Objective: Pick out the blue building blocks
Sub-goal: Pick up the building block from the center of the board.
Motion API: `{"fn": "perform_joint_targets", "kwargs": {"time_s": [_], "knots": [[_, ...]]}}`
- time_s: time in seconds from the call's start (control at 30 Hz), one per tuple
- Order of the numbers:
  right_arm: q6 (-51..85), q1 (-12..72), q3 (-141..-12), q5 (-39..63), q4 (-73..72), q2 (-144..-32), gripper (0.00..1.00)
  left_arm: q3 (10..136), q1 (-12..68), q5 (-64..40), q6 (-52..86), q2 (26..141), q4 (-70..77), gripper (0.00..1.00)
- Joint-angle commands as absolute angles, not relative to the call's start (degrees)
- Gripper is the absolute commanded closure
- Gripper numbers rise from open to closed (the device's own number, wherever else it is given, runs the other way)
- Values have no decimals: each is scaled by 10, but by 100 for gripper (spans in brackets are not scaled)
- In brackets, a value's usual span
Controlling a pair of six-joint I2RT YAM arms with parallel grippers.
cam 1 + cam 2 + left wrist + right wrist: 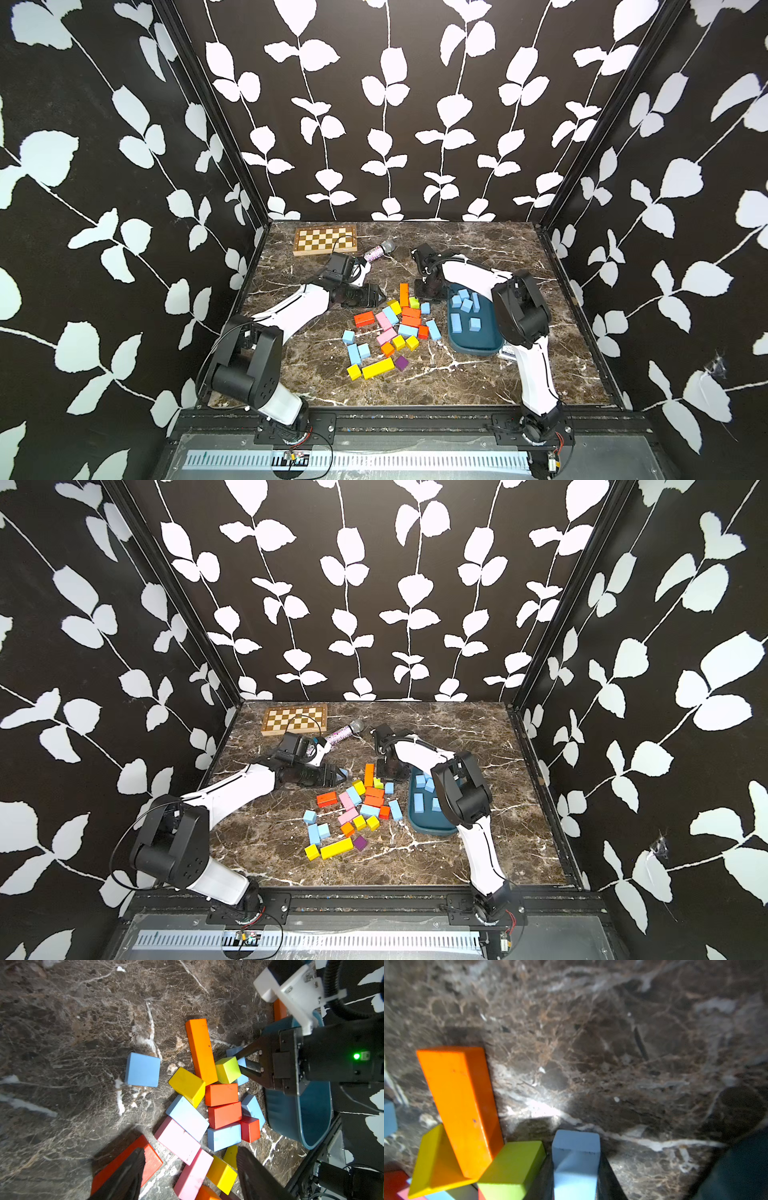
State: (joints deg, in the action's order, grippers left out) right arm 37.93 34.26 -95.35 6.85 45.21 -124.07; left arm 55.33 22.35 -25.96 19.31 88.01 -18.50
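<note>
Right end effector [242, 1062] clenched on one blue block [576, 1165] beside a lime cube [227, 1070], upper end of the pile; left end effector [380, 296] spread, empty, centre frame. Blue building blocks [465, 305] lie in teal tray [473, 349] right of centre; more loose on desk [457, 382].
</note>
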Motion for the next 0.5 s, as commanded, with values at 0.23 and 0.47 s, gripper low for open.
{"fn": "perform_joint_targets", "kwargs": {"time_s": [0.23,0.47], "knots": [[377,351,-943,63,434,-1192,83,545,221,-266,190,875,-184,29],[368,352,-951,54,426,-1152,86,544,221,-268,189,875,-181,29]]}}
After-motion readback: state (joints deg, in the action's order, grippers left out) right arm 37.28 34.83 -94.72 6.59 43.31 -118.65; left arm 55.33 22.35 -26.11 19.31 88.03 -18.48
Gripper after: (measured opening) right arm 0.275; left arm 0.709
